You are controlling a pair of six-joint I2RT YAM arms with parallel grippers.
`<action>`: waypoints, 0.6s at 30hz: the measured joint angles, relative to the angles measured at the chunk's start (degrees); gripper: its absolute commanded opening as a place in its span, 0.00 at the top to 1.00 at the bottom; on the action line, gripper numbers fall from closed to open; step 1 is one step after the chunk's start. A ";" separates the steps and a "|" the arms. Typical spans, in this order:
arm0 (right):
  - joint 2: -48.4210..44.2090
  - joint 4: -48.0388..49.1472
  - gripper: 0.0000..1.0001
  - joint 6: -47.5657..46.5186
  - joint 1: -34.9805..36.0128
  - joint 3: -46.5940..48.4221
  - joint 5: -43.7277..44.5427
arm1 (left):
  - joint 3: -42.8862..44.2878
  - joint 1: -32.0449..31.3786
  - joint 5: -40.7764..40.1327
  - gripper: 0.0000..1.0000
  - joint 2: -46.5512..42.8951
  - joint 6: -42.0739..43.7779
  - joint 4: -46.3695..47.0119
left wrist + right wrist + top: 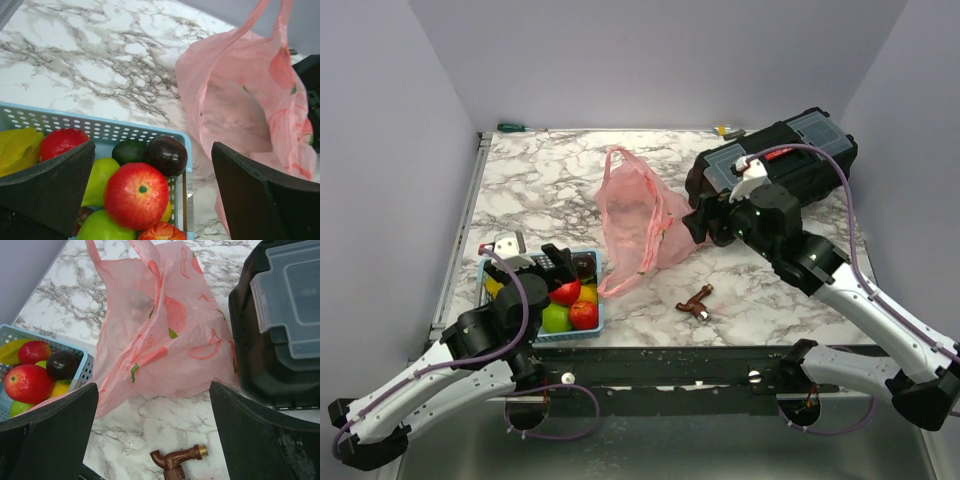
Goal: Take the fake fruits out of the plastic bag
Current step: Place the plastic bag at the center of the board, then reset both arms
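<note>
The pink plastic bag [635, 215] lies limp on the marble table, one handle toward the back, the other toward the basket; no fruit shows through it. It also shows in the left wrist view [240, 100] and the right wrist view [160, 340]. The fake fruits lie in the light blue basket [599, 300]: a red apple [136, 195], green ones [100, 180] and another red one [60, 142]. My left gripper [565, 262] hovers open and empty over the basket's right end [152, 192]. My right gripper [698, 222] is open and empty beside the bag's right edge [155, 435].
A dark plum [166, 155] and an avocado [129, 151] lie in the basket too. A brown tap [697, 302] lies near the front edge. A black toolbox [790, 160] stands at the back right, behind my right arm. A green screwdriver [515, 128] lies at the back left.
</note>
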 measured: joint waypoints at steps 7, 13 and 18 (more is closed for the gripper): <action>-9.55 -2.43 0.00 1.86 0.00 -3.48 2.01 | 0.63 0.26 4.20 0.01 -6.08 8.04 6.69; -17.35 -5.09 0.00 3.54 0.00 -4.42 4.59 | 1.75 0.33 9.84 0.01 -7.65 14.58 11.58; -22.60 -7.87 0.00 4.07 0.00 -4.50 6.88 | 5.70 0.33 13.09 0.01 -7.43 18.23 13.11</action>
